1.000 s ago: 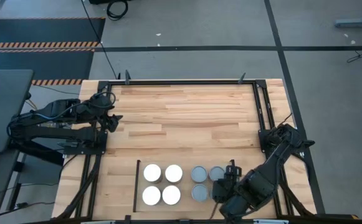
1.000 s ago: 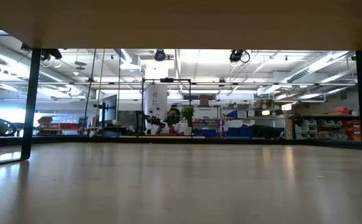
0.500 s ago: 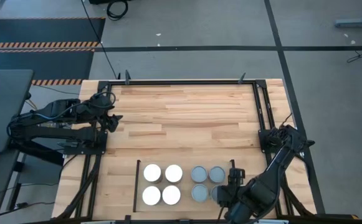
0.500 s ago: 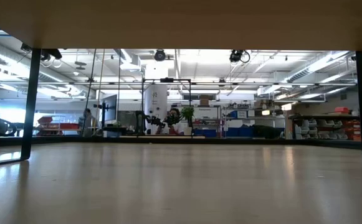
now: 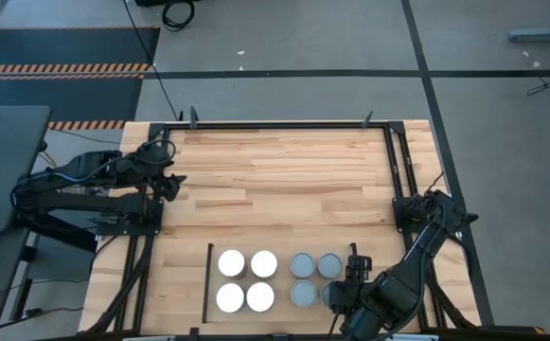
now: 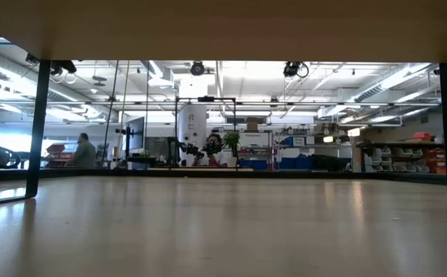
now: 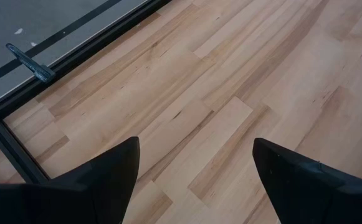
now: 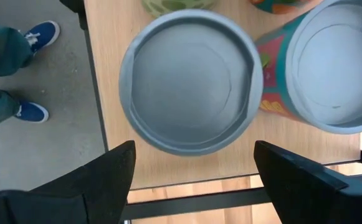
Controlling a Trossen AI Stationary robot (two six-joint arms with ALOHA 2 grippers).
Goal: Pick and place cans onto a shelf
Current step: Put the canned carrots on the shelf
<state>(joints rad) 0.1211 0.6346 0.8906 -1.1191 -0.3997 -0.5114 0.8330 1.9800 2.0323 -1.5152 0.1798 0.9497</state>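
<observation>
Beyond table edge, person's blue shoes (image 8: 36,34), grey-topped can (image 8: 190,81) below spread right end effector (image 8: 193,180).

The right end effector (image 5: 338,296) points straight down, its fingers (image 8: 75,193) spread wide and gripping nothing. The left end effector (image 5: 172,182) waits, fingers (image 7: 100,186) likewise apart.

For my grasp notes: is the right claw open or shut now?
Open. The right claw hangs above a grey-topped can, its fingers wide apart.
</observation>
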